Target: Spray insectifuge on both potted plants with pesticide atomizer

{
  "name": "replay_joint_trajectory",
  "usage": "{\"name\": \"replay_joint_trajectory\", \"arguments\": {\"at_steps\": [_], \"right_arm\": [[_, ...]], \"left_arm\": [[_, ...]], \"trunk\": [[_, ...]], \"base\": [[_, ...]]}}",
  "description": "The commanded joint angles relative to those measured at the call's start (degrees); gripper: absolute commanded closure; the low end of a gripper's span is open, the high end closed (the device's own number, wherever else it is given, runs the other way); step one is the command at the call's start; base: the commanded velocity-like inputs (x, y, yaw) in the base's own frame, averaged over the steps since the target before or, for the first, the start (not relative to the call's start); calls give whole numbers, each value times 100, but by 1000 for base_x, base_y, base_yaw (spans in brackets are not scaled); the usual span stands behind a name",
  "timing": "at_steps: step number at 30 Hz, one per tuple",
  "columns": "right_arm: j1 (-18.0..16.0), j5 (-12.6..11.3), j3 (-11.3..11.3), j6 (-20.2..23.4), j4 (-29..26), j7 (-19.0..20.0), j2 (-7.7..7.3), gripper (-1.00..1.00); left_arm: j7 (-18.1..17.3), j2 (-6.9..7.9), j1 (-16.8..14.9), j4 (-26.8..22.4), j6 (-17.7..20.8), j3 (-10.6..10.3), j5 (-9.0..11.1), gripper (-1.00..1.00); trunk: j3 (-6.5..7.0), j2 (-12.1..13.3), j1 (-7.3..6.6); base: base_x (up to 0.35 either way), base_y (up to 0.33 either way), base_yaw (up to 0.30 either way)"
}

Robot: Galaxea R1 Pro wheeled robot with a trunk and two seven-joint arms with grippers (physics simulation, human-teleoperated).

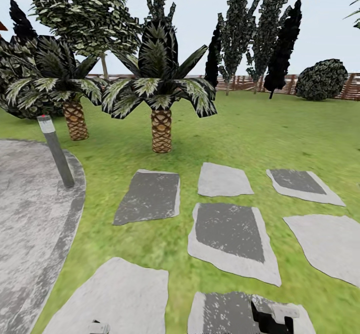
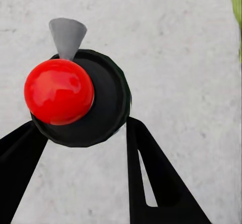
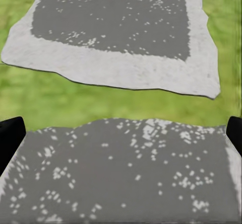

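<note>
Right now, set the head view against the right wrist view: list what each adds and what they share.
Head view adds: two palms, a grey post with a red top, the paved patio, the wooden fence, and sky. Right wrist view adds: close-up white speckles on the dark slab under the open right pincer. Shared: grass and grey stepping slabs.
</note>
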Motion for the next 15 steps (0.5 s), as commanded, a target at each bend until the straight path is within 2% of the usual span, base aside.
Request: {"name": "replay_joint_trajectory", "arguments": {"at_steps": [1, 15], "right_arm": [[-5, 14, -51, -18, 8, 46, 1, -100], [-7, 11, -51, -18, 9, 55, 1, -100]], "left_arm": [[-10, 1, -2, 2, -20, 49, -58, 100], [-10, 1, -2, 2, -20, 49, -60, 100]], "trunk": [[-10, -2, -1], [-74, -2, -1]], "base": [[0, 0, -276], [0, 0, -272]]}}
